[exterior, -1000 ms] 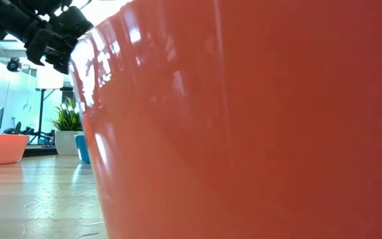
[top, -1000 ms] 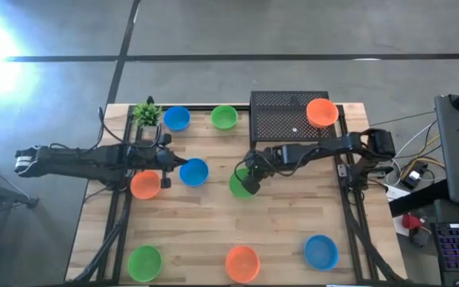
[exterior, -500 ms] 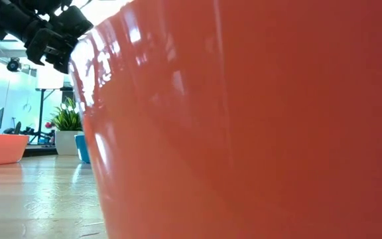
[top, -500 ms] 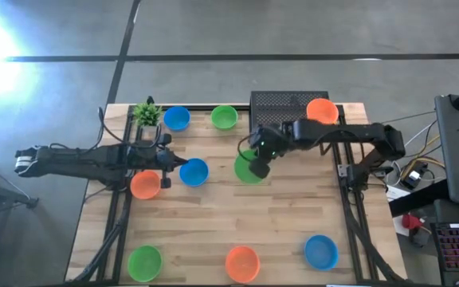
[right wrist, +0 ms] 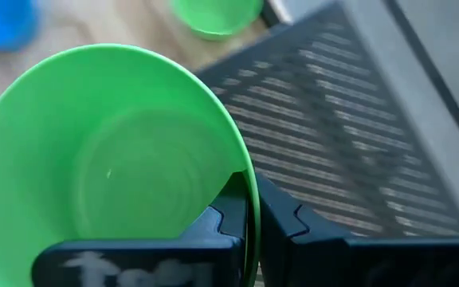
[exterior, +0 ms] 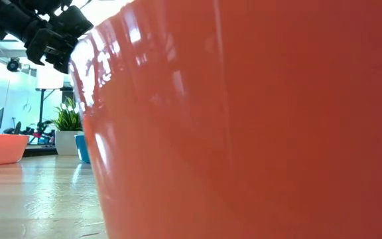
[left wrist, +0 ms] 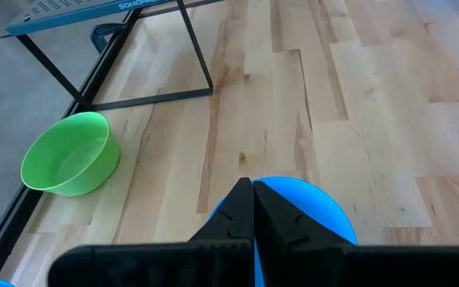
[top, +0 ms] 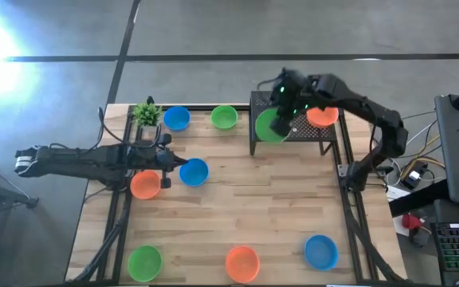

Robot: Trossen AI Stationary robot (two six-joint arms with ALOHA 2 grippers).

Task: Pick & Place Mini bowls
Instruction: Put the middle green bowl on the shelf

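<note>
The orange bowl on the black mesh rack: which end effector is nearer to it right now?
Right. The right end effector, shut on a green bowl, hangs over the rack just beside the orange bowl. The left end effector is far across the table, by a blue bowl.

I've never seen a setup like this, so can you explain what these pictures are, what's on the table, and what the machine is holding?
It is a robot with two dark arms at a wooden table. One picture looks straight down, one sits at table height and is almost filled by a close orange-red bowl, and two come from cameras on the wrists. Small blue, green and orange-red bowls and a little plant lie around the table. The right end effector is shut on the rim of a green bowl, holding it over a black mesh rack that already carries an orange bowl. The left end effector is shut but empty, near a blue bowl.
</note>
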